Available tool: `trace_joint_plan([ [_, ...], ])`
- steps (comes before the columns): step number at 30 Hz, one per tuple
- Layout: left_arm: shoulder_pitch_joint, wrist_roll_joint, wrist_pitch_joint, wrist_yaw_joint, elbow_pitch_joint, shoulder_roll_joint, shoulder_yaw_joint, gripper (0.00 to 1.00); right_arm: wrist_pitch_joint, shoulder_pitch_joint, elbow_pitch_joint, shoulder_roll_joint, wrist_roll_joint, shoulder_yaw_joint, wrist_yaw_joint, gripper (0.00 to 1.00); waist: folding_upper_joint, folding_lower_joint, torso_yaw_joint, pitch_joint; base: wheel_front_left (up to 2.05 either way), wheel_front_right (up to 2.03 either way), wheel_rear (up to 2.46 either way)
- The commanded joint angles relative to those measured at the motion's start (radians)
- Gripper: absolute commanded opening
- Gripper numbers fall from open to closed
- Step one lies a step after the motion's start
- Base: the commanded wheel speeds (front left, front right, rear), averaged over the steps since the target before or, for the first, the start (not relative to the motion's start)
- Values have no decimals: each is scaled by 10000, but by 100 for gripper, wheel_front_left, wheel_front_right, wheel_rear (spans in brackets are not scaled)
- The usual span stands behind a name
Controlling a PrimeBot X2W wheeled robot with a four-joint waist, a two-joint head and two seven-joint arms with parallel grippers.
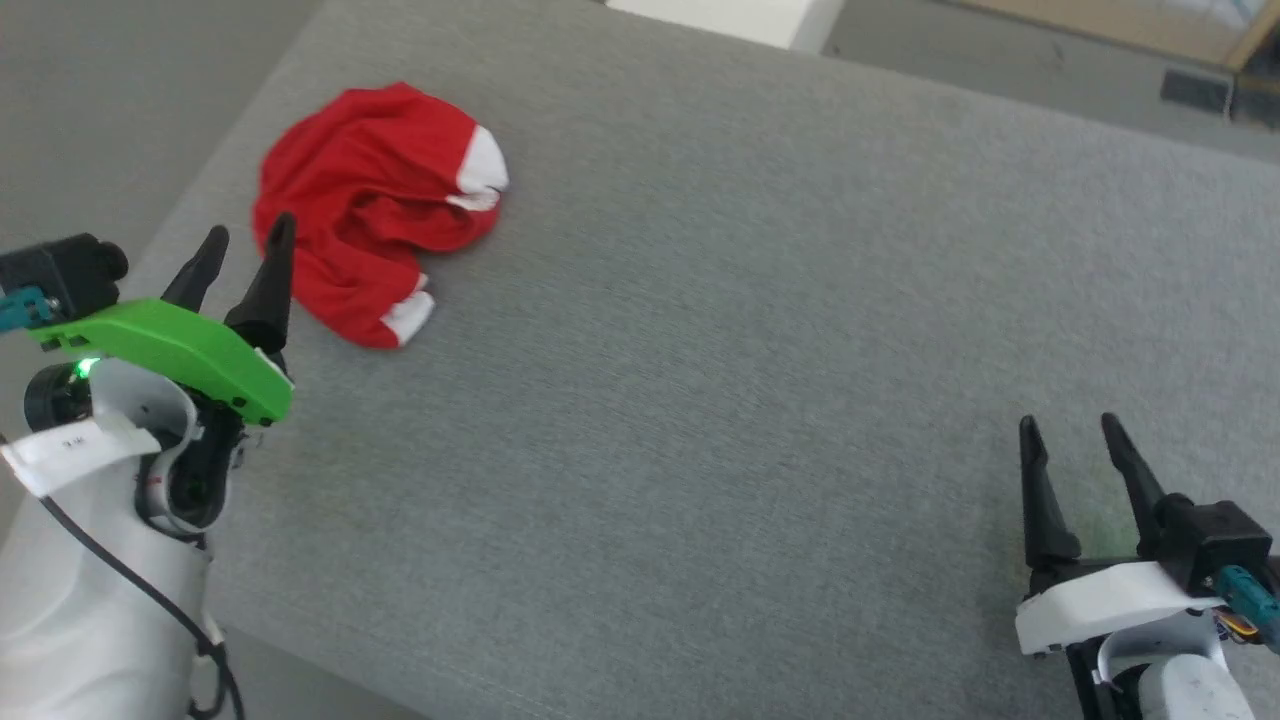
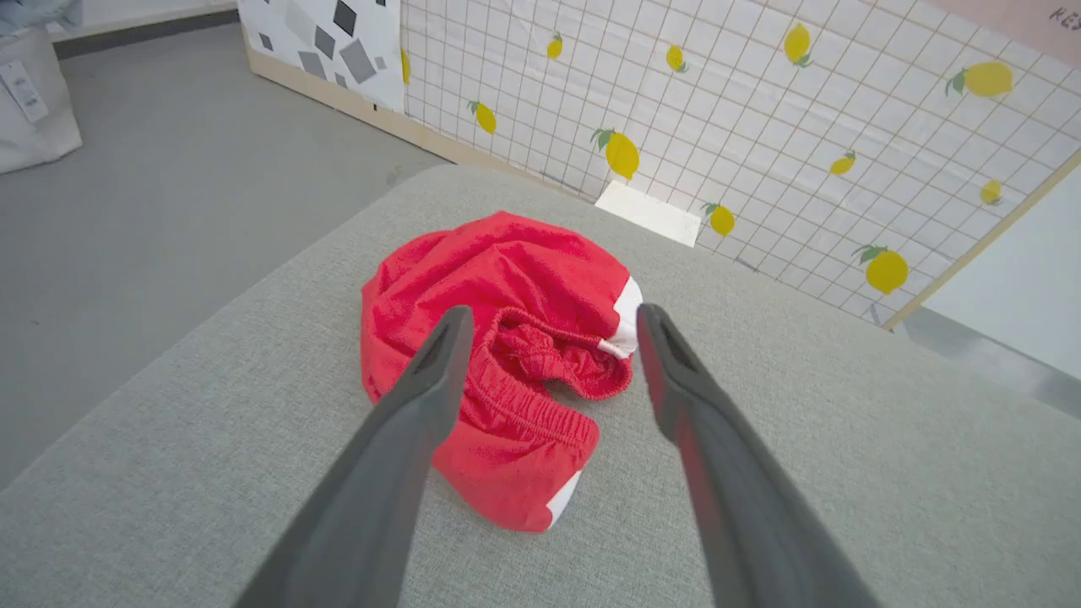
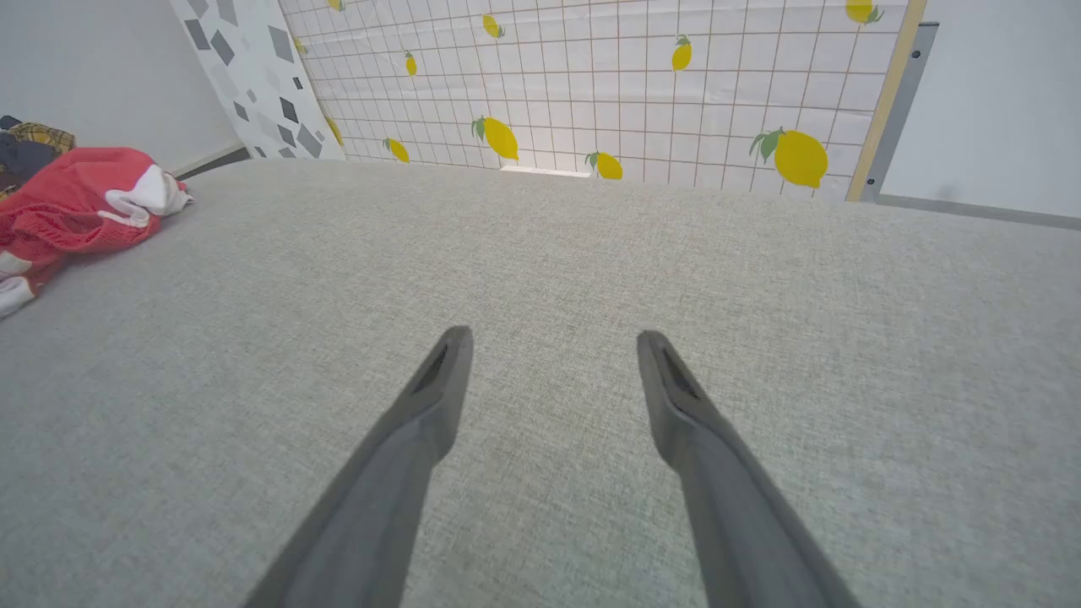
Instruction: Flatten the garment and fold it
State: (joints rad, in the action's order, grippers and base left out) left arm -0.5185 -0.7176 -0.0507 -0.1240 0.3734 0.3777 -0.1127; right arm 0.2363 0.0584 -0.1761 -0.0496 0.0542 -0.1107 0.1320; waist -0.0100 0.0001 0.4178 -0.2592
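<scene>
At the left of the head view, the left end effector (image 1: 249,228) is held over the near-left part of the grey fabric-covered desk (image 1: 750,350), its two dark fingers spread apart with nothing between them. Just beyond its fingertips and slightly to the right, the red garment (image 1: 370,190) is seen lying in a crumpled heap near the desk's far-left corner. One fingertip overlaps the garment's left edge in this view, but the cloth is not touched. White trim (image 1: 485,165) is visible at the heap's right side and at its near end.

In the left wrist view the garment (image 2: 507,270) is framed between the fingers of the left end effector (image 2: 553,310). Detail lost from the head camera is given here: a gathered elastic waistband (image 2: 540,405) folded across the middle of the heap. A grid-patterned wall panel printed with lemons (image 2: 760,127) and a grey floor (image 2: 169,186) are also shown beyond the desk.

Far to the right, the right end effector (image 1: 1068,423) is held over bare desk, well apart from the garment, fingers likewise spread and empty. In its own wrist view (image 3: 553,335) the garment (image 3: 76,203) is placed at the far left edge, with a heap of dark and plaid cloth (image 3: 25,143) behind it
</scene>
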Motion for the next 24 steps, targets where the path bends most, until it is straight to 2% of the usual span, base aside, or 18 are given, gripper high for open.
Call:
trace_joint_plan([
  [1,-205,-373,-314,-64,222,302,-202,100,-38,166,101,-6,-83,-57,-13,100,100,-1,-947,-1082,0,0,0],
  [5,-440,-1026,-1302,-65,1132,754,-631,100,-69,217,252,-6,-93,-80,-13,100,100,-1,-1143,-1395,0,0,0],
  [11,-664,-1579,-2501,-66,2363,642,-1211,100,-129,97,368,-6,-124,-133,-13,100,100,-1,-1111,-1572,0,0,0],
  [18,-588,-1741,-2731,-66,3177,384,-1937,100,-262,41,456,-6,-162,-109,-13,100,100,-1,-996,-1524,0,0,0],
  [19,-583,-1668,-2570,-66,3299,406,-2005,26,-274,54,454,-6,-159,-88,-13,100,100,-1,-993,-1473,0,0,0],
  [20,-586,-1599,-2403,-66,3354,425,-2071,0,-280,65,455,-6,-151,-69,-13,100,100,-1,-995,-1436,0,0,0],
  [24,-668,-1532,-1151,-66,3356,463,-2058,0,-270,69,404,-6,-70,10,-13,100,100,-1,-994,-1180,0,0,0],
])
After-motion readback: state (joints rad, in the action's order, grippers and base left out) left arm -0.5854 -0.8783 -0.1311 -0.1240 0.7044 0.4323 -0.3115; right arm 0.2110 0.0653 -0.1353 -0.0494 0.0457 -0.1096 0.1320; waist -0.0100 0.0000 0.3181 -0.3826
